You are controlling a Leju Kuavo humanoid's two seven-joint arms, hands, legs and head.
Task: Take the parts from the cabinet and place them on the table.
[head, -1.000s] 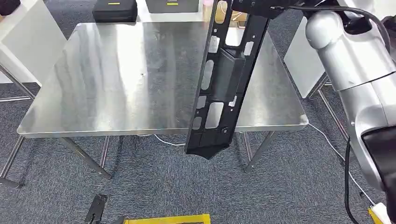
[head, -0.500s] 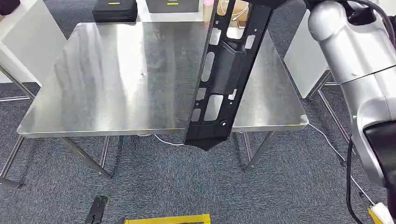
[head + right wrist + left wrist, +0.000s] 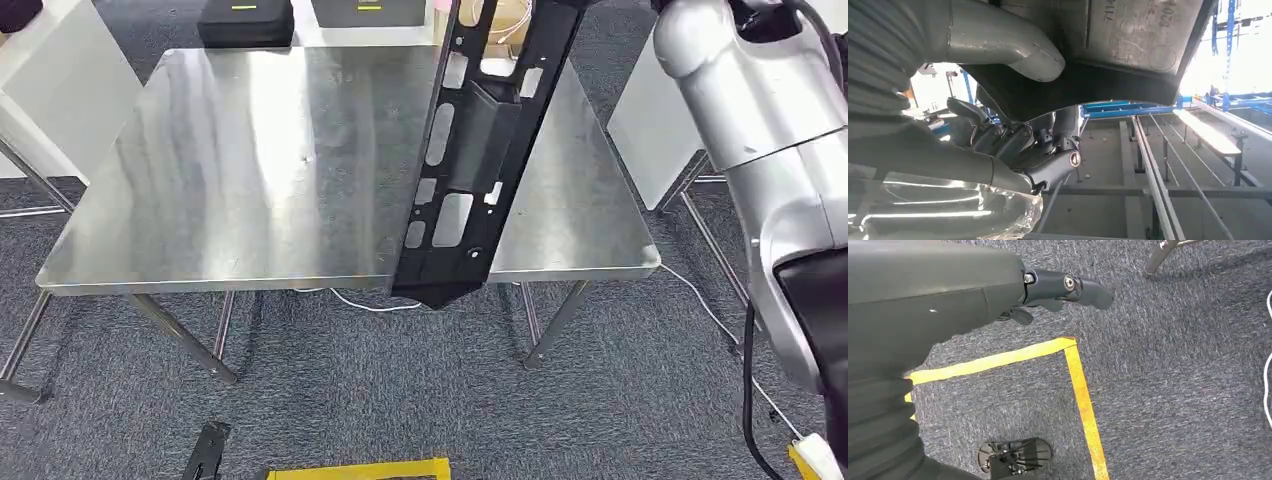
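While the steel table (image 3: 250,170) is seen in the same place as a second ago, the long black panel (image 3: 470,150) has been carried higher and a little further over it; its pointed lower end, which hung well below the near edge before, is now found just under that edge. The panel is held from its upper end by the right hand (image 3: 1013,145), whose thumb and dark fingers are closed around it. The left hand (image 3: 998,295) is seen over grey carpet, fingers apart, with nothing held.
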